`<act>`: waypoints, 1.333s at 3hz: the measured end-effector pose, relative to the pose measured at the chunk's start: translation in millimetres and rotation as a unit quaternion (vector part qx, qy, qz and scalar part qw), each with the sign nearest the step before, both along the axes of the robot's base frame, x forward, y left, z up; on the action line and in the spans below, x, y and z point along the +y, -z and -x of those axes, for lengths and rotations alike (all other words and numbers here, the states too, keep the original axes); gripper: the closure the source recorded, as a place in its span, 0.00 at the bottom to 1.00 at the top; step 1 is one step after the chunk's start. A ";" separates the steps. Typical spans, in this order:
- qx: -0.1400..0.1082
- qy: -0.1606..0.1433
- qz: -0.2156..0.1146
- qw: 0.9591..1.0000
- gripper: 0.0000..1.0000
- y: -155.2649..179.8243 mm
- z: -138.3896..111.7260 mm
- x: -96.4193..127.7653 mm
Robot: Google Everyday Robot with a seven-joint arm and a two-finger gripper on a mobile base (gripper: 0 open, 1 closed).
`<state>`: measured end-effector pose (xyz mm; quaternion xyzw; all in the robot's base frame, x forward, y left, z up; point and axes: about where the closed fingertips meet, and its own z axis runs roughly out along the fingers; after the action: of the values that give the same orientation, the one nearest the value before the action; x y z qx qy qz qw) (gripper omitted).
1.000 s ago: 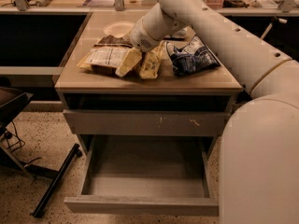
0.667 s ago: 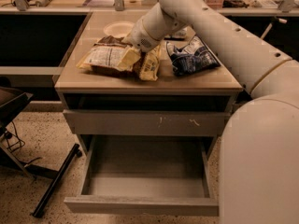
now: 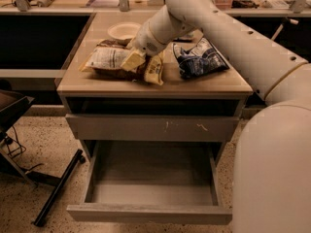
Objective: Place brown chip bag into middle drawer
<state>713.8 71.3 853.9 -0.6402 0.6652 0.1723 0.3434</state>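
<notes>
One drawer (image 3: 150,213) pulled out low, nearest | scratched front (image 3: 146,128) shut above it | brown bag (image 3: 108,59) lying on cabinet top (image 3: 209,85), left half | gripper (image 3: 144,65) down on brown bag's right end, open or clamped: cannot tell | blue bag (image 3: 200,58) just right | bowl (image 3: 124,31) behind

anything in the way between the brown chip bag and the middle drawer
Nothing visible. The end effector is at the brown chip bag on the cabinet top; the middle drawer below is pulled out, with nothing seen inside.
</notes>
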 end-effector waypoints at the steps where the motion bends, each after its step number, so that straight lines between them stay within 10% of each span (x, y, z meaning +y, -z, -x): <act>1: 0.000 0.000 0.000 1.000 1.00 -5.4 0.1 0.0; 2: 0.006 0.030 0.065 0.997 1.00 -20.3 23.5 -17.6; 4: -0.015 0.148 0.163 0.975 1.00 -181.2 132.4 -102.7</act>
<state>581.4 -31.4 1035.1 -0.5844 0.7666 -0.0004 0.2659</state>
